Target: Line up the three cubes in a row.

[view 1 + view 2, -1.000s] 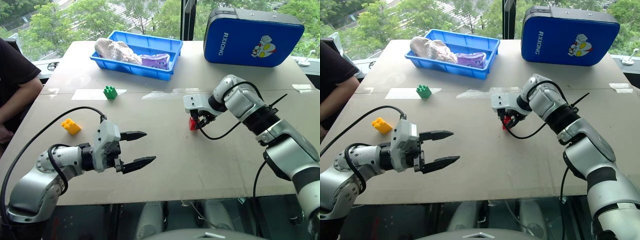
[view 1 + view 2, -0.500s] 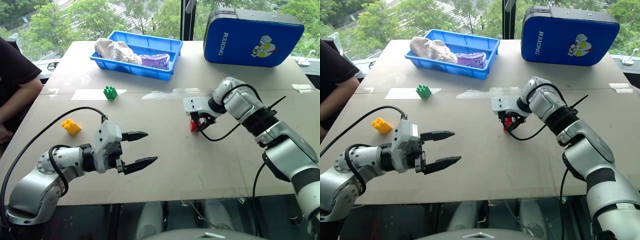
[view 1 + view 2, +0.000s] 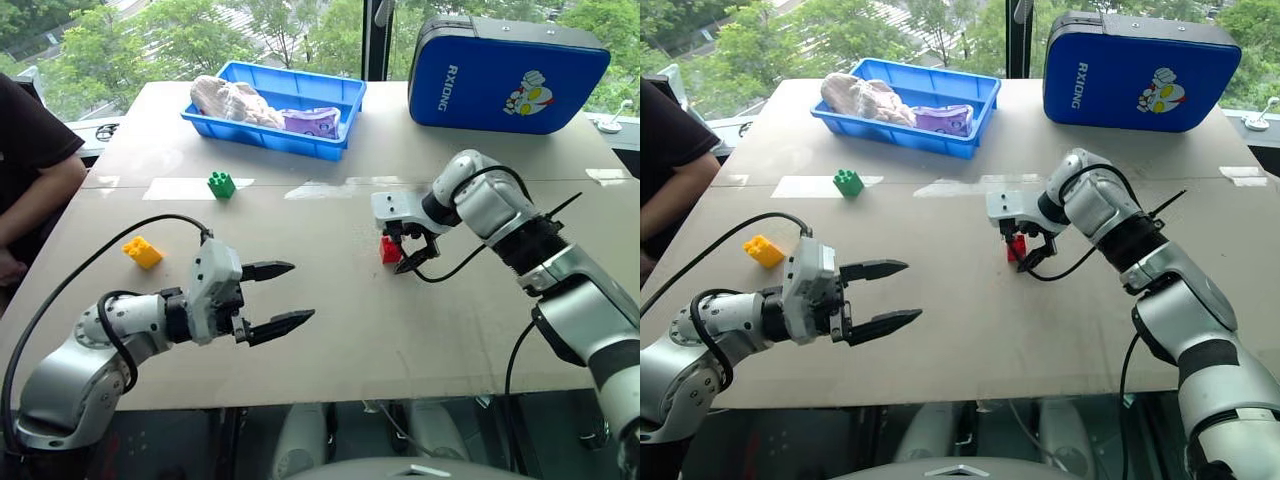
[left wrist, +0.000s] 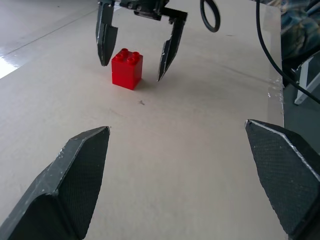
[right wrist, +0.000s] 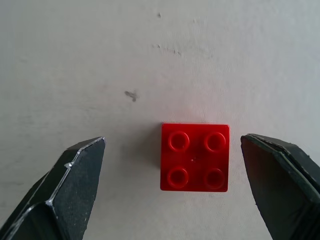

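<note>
Red cube [image 3: 390,249] sits on the table [image 3: 330,330], released, between the spread jaws of the right gripper [image 3: 409,252]. Left gripper [image 3: 283,297] hovers with jaws apart. Green cube [image 3: 221,185] and yellow cube [image 3: 142,252] lie well apart; next, fetch one to the red

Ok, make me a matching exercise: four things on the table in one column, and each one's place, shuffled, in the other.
Things:
1. red cube
2. green cube
3. yellow cube
4. blue tray

Places:
A. near the table's left edge, beside the left arm's cable
B. at the table's far side, holding crumpled items
C. on the table between the open fingers of the right gripper, untouched
D. alone on the table, just in front of the tray

Pairs: 1-C, 2-D, 3-A, 4-B
</note>
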Robot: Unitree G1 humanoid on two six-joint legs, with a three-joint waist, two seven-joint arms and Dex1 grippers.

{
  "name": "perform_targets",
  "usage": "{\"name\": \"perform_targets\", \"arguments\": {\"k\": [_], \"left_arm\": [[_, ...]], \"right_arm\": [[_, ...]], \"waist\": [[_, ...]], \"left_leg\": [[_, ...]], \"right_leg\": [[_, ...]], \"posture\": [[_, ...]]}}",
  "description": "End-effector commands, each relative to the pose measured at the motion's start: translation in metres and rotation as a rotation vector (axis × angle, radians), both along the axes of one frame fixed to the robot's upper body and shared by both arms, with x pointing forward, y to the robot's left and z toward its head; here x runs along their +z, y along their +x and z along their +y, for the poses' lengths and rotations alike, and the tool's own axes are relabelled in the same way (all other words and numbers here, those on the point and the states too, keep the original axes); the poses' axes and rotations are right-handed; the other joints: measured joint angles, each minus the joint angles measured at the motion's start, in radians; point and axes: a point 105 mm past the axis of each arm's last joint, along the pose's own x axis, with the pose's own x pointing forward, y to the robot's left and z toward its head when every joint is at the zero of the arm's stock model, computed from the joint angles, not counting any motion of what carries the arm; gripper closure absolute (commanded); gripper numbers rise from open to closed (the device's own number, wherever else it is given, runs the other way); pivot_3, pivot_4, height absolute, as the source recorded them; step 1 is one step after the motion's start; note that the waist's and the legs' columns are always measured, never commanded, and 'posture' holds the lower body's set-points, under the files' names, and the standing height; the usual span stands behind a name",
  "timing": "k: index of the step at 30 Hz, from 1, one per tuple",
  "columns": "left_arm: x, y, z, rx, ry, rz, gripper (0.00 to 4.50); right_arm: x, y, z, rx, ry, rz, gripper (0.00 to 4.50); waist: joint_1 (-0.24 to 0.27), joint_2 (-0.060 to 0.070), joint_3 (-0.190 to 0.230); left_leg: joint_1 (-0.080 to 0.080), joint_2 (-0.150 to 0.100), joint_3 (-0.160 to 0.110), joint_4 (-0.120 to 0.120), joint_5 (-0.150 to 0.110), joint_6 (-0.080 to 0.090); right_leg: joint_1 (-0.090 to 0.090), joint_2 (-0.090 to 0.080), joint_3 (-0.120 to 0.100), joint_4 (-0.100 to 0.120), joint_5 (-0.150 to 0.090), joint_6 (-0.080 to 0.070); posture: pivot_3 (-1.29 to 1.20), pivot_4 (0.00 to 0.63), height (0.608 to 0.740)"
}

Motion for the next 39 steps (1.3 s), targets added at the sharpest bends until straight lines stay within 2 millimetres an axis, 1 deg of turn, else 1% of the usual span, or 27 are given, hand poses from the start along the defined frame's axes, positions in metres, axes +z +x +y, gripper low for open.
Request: {"name": "perform_targets", "arguments": {"k": [1,3,4,5,6,7,8,9,10,11,13,14,15,16,17,19,22,24,28,31,32,33,34,35,36,38,39], "left_arm": [[0.009,0.023,0.026,0.233,-0.049,-0.054,0.03],[0.009,0.036,0.042,0.385,-0.059,-0.09,0.03],[0.01,0.045,0.052,0.488,-0.064,-0.109,0.03],[0.01,0.053,0.063,0.607,-0.072,-0.106,0.03],[0.006,0.066,0.08,0.794,0.005,-0.094,0.03],[0.005,0.072,0.093,0.928,0.065,-0.088,0.03],[0.007,0.08,0.096,0.97,0.046,-0.069,0.03],[0.009,0.089,0.104,1.046,0.027,-0.054,0.03],[0.01,0.098,0.103,1.063,0.0,-0.038,0.03],[0.009,0.108,0.101,1.07,0.009,-0.03,0.03],[0.01,0.128,0.091,1.019,-0.009,-0.01,0.03],[0.011,0.139,0.092,1.009,0.006,-0.017,0.03],[0.011,0.149,0.095,1.002,0.012,-0.007,0.03],[0.009,0.159,0.102,1.013,0.045,-0.003,0.03],[0.006,0.167,0.109,1.025,0.071,0.003,0.03],[0.003,0.179,0.115,1.014,0.11,0.017,0.03],[0.005,0.196,0.116,0.979,0.165,-0.012,0.03],[0.006,0.203,0.119,0.978,0.19,-0.034,0.03],[0.008,0.212,0.123,0.987,0.216,-0.054,0.03],[0.005,0.214,0.123,0.984,0.231,-0.053,0.03],[0.005,0.215,0.121,0.967,0.235,-0.057,0.29],[0.005,0.216,0.119,0.955,0.237,-0.057,0.29],[0.004,0.216,0.118,0.95,0.229,-0.053,0.77],[0.004,0.216,0.117,0.948,0.227,-0.052,1.07],[0.004,0.217,0.117,0.945,0.233,-0.058,1.5],[0.005,0.217,0.117,0.937,0.229,-0.067,2.23],[0.005,0.216,0.117,0.931,0.242,-0.079,2.87]], "right_arm": [[0.054,-0.024,0.0,0.059,0.253,-0.036,0.03],[0.081,-0.04,-0.004,0.101,0.438,-0.116,0.03],[0.099,-0.049,-0.008,0.096,0.562,-0.173,0.03],[0.114,-0.056,-0.014,0.061,0.674,-0.193,0.03],[0.13,-0.063,-0.026,-0.007,0.801,-0.232,0.03],[0.14,-0.068,-0.034,-0.059,0.88,-0.257,0.03],[0.142,-0.073,-0.044,-0.126,0.943,-0.318,0.03],[0.141,-0.075,-0.053,-0.203,0.979,-0.401,0.03],[0.135,-0.08,-0.059,-0.257,0.995,-0.45,0.03],[0.126,-0.087,-0.064,-0.297,0.997,-0.478,0.03],[0.106,-0.095,-0.066,-0.347,0.966,-0.483,0.03],[0.099,-0.098,-0.066,-0.36,0.956,-0.477,0.03],[0.095,-0.099,-0.066,-0.374,0.961,-0.469,0.03],[0.092,-0.1,-0.066,-0.386,0.968,-0.459,0.03],[0.09,-0.1,-0.066,-0.394,0.967,-0.456,0.03],[0.085,-0.1,-0.066,-0.4,0.949,-0.458,0.03],[0.085,-0.102,-0.063,-0.405,0.955,-0.462,0.03],[0.086,-0.103,-0.063,-0.418,0.959,-0.473,0.03],[0.083,-0.103,-0.066,-0.458,0.953,-0.496,0.03],[0.081,-0.104,-0.067,-0.471,0.946,-0.502,0.03],[0.08,-0.106,-0.067,-0.47,0.944,-0.5,0.0],[0.08,-0.108,-0.066,-0.467,0.942,-0.498,0.0],[0.079,-0.109,-0.066,-0.464,0.94,-0.495,0.0],[0.079,-0.111,-0.067,-0.461,0.937,-0.492,0.0],[0.078,-0.113,-0.067,-0.453,0.931,-0.485,0.0],[0.076,-0.116,-0.068,-0.443,0.916,-0.475,0.0],[0.076,-0.117,-0.069,-0.439,0.909,-0.47,0.0]], "waist": [[0.002,0.0,0.0],[0.003,-0.001,0.0],[0.003,-0.001,0.0],[0.004,-0.001,0.0],[0.006,-0.001,0.0],[0.014,-0.002,0.0],[0.02,-0.003,-0.001],[0.027,-0.005,-0.002],[0.026,-0.006,-0.003],[0.029,-0.008,-0.004],[0.034,-0.01,-0.005],[0.032,-0.008,-0.005],[0.029,-0.008,-0.005],[0.022,-0.008,-0.005],[0.016,-0.009,-0.005],[0.005,-0.01,-0.005],[-0.001,-0.01,-0.005],[0.001,-0.01,-0.004],[0.005,-0.013,-0.003],[0.009,-0.014,-0.003],[0.009,-0.014,-0.003],[0.011,-0.014,-0.003],[0.015,-0.014,-0.002],[0.017,-0.015,-0.002],[0.019,-0.015,-0.002],[0.02,-0.015,-0.002],[0.02,-0.015,-0.002]], "left_leg": [[0.0,0.0,-0.001,0.0,0.0,0.0],[0.0,0.0,-0.002,0.0,0.0,0.0],[0.0,0.0,-0.002,0.0,0.0,0.0],[0.0,0.0,-0.002,0.0,0.0,0.0],[0.0,0.0,-0.003,0.0,0.0,0.0],[0.0,0.0,-0.003,0.0,0.0,0.0],[0.0,0.0,-0.005,0.001,0.0,0.0],[0.001,0.0,-0.005,0.001,0.0,0.0],[0.001,0.0,-0.007,0.001,0.0,0.0],[0.002,0.0,-0.007,0.001,0.0,0.0],[0.002,-0.002,-0.007,0.001,0.0,0.0],[0.002,-0.002,-0.006,0.001,0.0,0.0],[0.002,-0.002,-0.005,0.001,0.0,0.0],[0.002,-0.005,-0.004,0.002,0.0,0.0],[0.003,-0.006,-0.003,0.002,0.0,0.0],[0.003,-0.004,-0.001,0.002,0.0,0.0],[0.003,-0.003,-0.001,0.001,0.0,0.0],[0.001,-0.003,-0.001,0.001,0.0,0.0],[0.0,-0.003,0.001,0.001,0.0,0.0],[0.0,-0.001,0.002,0.001,0.0,0.0],[0.0,-0.001,0.002,0.001,0.0,0.0],[0.0,-0.001,0.002,0.001,0.0,0.0],[0.0,-0.001,0.002,0.001,0.0,0.0],[0.0,-0.001,0.002,0.001,0.0,0.0],[0.0,-0.001,0.001,0.001,0.0,0.0],[0.0,-0.001,0.002,0.001,0.0,0.0],[0.0,-0.001,0.001,0.001,0.0,0.0]], "right_leg": [[0.0,0.0,0.0,0.0,0.0,0.0],[0.0,0.0,0.0,0.0,0.0,0.0],[0.0,0.0,0.0,0.0,0.0,0.001],[0.0,0.0,0.0,0.0,0.001,0.001],[0.001,0.0,0.0,0.0,0.001,0.002],[0.001,0.0,0.0,0.001,0.003,0.004],[0.002,0.0,-0.001,0.001,0.003,0.004],[0.002,0.001,-0.001,0.001,0.003,0.004],[0.004,0.001,-0.003,0.001,0.003,0.004],[0.005,0.001,-0.004,0.0,0.003,0.004],[0.008,0.0,-0.008,-0.001,0.003,0.004],[0.007,0.0,-0.007,-0.001,0.003,0.004],[0.006,0.0,-0.004,-0.001,0.003,0.004],[0.006,0.0,-0.004,-0.001,0.003,0.004],[0.006,0.0,-0.003,-0.001,0.001,0.001],[0.006,0.001,-0.003,-0.001,0.001,0.0],[0.006,0.002,-0.004,-0.001,0.001,0.0],[0.004,0.002,-0.004,-0.001,0.003,0.002],[0.003,0.002,-0.004,-0.002,0.003,0.003],[0.003,0.001,-0.003,-0.002,0.003,0.003],[0.003,0.001,-0.003,-0.002,0.003,0.003],[0.003,0.001,-0.003,-0.002,0.003,0.003],[0.003,0.001,-0.003,-0.002,0.003,0.003],[0.003,0.001,-0.003,-0.002,0.003,0.003],[0.003,0.001,-0.003,-0.002,0.003,0.003],[0.003,0.001,-0.003,-0.001,0.003,0.003],[0.003,0.001,-0.003,-0.002,0.003,0.003]], "posture": [[0.0,0.15,0.74],[0.0,0.15,0.74],[0.0,0.15,0.74],[0.0,0.15,0.74],[0.0,0.15,0.74],[0.0,0.15,0.74],[0.0,0.15,0.74],[0.0,0.15,0.74],[0.0,0.15,0.74],[0.0,0.15,0.74],[0.0,0.15,0.74],[0.0,0.15,0.74],[0.0,0.15,0.74],[0.0,0.15,0.74],[0.0,0.15,0.74],[0.0,0.15,0.74],[0.0,0.15,0.74],[0.0,0.15,0.74],[0.0,0.15,0.74],[0.0,0.15,0.74],[0.0,0.15,0.74],[0.0,0.15,0.74],[0.0,0.15,0.74],[0.0,0.15,0.74],[0.0,0.15,0.74],[0.0,0.15,0.74],[0.0,0.15,0.74]]}}
